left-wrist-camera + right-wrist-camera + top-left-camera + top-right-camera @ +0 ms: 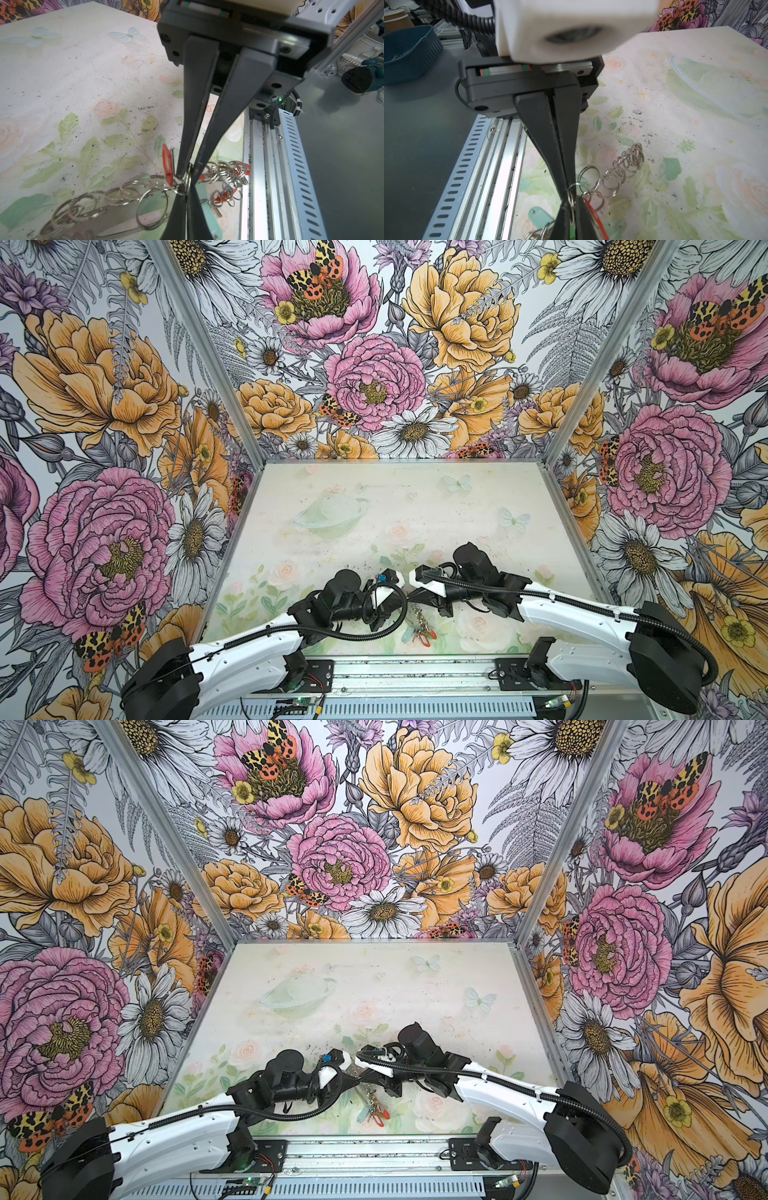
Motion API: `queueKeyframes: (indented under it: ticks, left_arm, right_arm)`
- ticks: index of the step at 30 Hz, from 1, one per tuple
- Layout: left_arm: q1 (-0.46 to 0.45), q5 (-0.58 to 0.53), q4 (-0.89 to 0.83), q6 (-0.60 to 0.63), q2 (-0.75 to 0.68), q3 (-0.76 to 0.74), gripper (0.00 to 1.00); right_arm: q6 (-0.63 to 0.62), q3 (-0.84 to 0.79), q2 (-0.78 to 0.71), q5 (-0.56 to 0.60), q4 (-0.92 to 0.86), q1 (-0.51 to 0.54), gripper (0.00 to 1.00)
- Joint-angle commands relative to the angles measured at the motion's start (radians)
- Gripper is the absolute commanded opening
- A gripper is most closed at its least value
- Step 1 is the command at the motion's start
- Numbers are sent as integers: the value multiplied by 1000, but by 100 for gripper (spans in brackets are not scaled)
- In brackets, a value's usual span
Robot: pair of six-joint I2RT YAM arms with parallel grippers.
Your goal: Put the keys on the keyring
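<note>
Keyring [108, 222]: held up between the two tools above worktop [374, 497] close to the near edge, about centre. Flat band, probably thin and stiff. Fringe of silver rings loose and light, likely slippery and quick to snag or swing.

Keys [419, 632]: small, light and rigid, bunched with their tags just nearer than the tool tips. Red tag [167, 164] stands on edge just beside left tool fingers [195, 124]; teal tag [204, 199] lies flat close by.

Best hold, as judged: one wire ring [188, 176] pinched edge-on, or a tag by its flat faces.

Left tool [187, 179]: jaws together, clamped on that wire ring. Right tool [569, 194]: meets it tip to tip, jaws likewise pinched on the ring.
</note>
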Motion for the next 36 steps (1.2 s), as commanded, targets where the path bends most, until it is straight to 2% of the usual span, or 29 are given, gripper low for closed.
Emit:
queueKeyframes:
  ticks: [1,13,18,19,22,26,32,36]
  left_arm:
    - [-10,-6,118,24,-26,18,0]
    - [-12,-116,127,30,-63,3,0]
    - [-11,-137,130,1,-92,-17,0]
    - [-11,-138,128,-15,-96,-22,4]
    - [-10,-139,120,-87,-115,-37,17]
    - [-10,-159,55,-240,-162,-31,24]
    - [8,-255,-224,-484,-188,87,25]
    - [80,-207,-415,-633,-118,182,22]
  right_arm:
    - [-13,17,17,8,-22,20,8]
    - [-12,24,26,34,-30,22,0]
    - [-7,21,11,107,-12,21,0]
    - [-6,15,2,138,0,21,0]
    - [-10,0,-22,163,24,21,0]
    - [-21,-8,-35,166,36,21,0]
    - [-44,-15,-47,161,49,22,0]
    - [-40,-24,-48,157,66,25,0]
